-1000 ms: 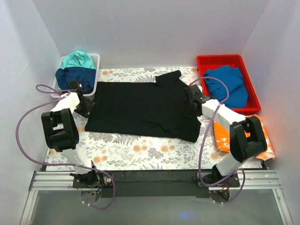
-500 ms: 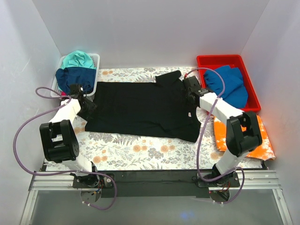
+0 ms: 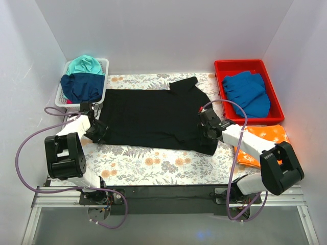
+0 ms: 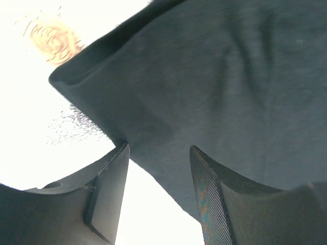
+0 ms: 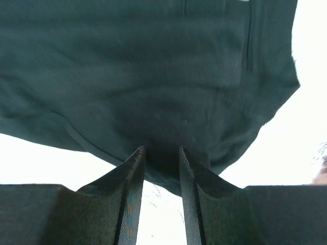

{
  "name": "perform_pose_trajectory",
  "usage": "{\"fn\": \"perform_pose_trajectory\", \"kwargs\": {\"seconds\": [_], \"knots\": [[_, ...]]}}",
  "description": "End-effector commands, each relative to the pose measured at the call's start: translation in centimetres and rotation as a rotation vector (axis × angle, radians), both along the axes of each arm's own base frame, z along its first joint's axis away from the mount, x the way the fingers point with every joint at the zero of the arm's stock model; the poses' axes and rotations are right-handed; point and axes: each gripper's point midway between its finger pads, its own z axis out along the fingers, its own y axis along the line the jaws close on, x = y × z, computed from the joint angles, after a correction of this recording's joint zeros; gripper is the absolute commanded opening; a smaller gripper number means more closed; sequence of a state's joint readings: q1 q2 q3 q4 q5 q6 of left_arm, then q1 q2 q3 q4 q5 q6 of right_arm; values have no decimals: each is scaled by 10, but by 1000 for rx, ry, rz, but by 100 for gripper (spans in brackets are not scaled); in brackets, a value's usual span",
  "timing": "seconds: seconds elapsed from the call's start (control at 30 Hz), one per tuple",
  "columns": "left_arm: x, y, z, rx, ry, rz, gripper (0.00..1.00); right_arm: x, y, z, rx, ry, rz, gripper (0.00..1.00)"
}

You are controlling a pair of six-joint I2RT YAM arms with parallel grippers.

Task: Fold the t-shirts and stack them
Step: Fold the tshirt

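**Black t-shirt (image 3: 153, 115) spread flat, edges there to take**

You've got limp, light cloth here. It has no stiffness, and it will sag and drag its lower layer the moment you lift one point. Take it at the hem corners and pinch through both layers, not mid-panel.

It's laid out on the surface (image 3: 153, 162), reaching from your left hand (image 4: 158, 153) across to your right hand (image 5: 162, 153).

- **Left hand:** the fingers are spread, with a rolled corner of the hem just ahead of the tips and nothing clamped between them.
- **Right hand:** the fingers are only narrowly parted, with bright surface showing in the gap. The shirt's bulging edge sits right at the tips, and I see no pinch on it.

Now the blind spots. From above, your right hand covers the corner beneath it, so you can't read the sleeve there. A flap pokes out at the far edge beyond that hand, and I can't tell if it's sleeve or collar. A small white label is just in sight at the top edge of the right wrist view. Both wrist views wash the surface out to white. The orange t-shirt (image 3: 268, 137), to the outer side of your right hand, lies partly under the arm.
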State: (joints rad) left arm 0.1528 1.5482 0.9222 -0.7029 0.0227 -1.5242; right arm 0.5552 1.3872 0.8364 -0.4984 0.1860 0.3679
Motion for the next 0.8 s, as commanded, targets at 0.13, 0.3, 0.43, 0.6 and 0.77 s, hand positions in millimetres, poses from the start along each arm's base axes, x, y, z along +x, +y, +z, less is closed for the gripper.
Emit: {"fn": "perform_pose_trajectory", "kwargs": {"seconds": [0.13, 0.3, 0.43, 0.6, 0.77], "knots": [[-28, 3, -19, 15, 139, 105, 49, -17, 2, -17, 26, 56, 15, 39], [-45, 10, -23, 55, 232, 154, 48, -25, -14, -32, -52, 102, -24, 38], [-57, 16, -19, 97, 267, 192, 48, -35, -38, -38, -153, 148, -95, 37], [-77, 20, -18, 107, 326, 232, 49, -46, -71, -40, -271, 185, -170, 34], [-92, 19, -22, 96, 364, 250, 49, -48, -84, -38, -314, 171, -190, 34]]}}
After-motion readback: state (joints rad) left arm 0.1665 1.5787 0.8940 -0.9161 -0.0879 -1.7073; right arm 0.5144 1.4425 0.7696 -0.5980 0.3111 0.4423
